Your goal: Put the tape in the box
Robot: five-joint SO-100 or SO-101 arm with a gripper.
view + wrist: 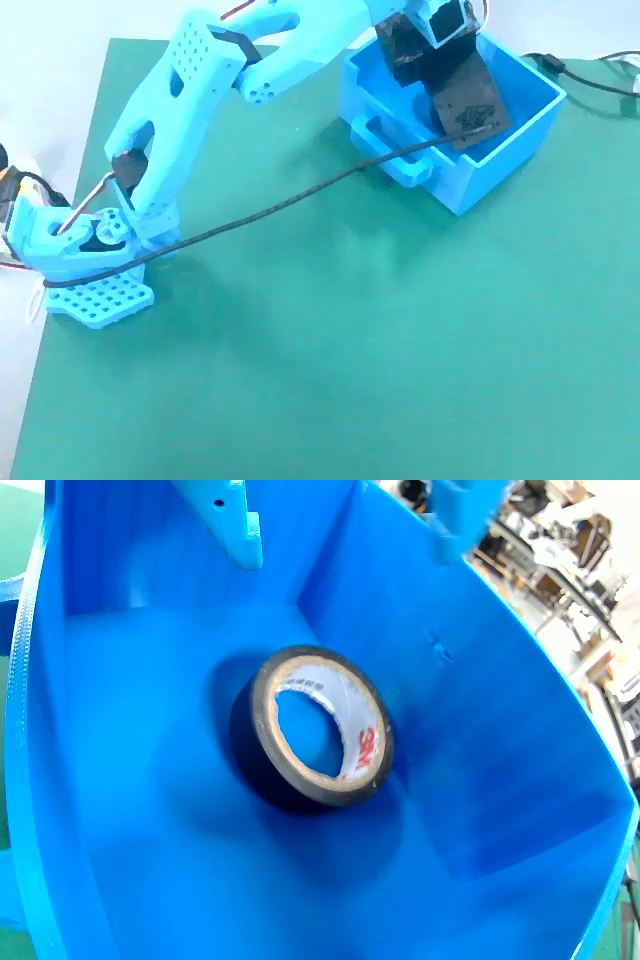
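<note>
Our hand (pixel 340 525) hangs spread and empty inside the box (pixel 520 140); the tape (pixel 312 730) lies on its floor. Lifting carelessly, we might snag a wall and drag the box

The arm (pixel 200 90) reaches over the box (pixel 520 130), its gripper (pixel 345 520) filling the open top. A cable (pixel 260 215) crosses the worktop (pixel 350 360) to the box rim. Inside, the tape (pixel 312 727) sits on the floor, against a side wall; the green mat beyond lies open.
</note>
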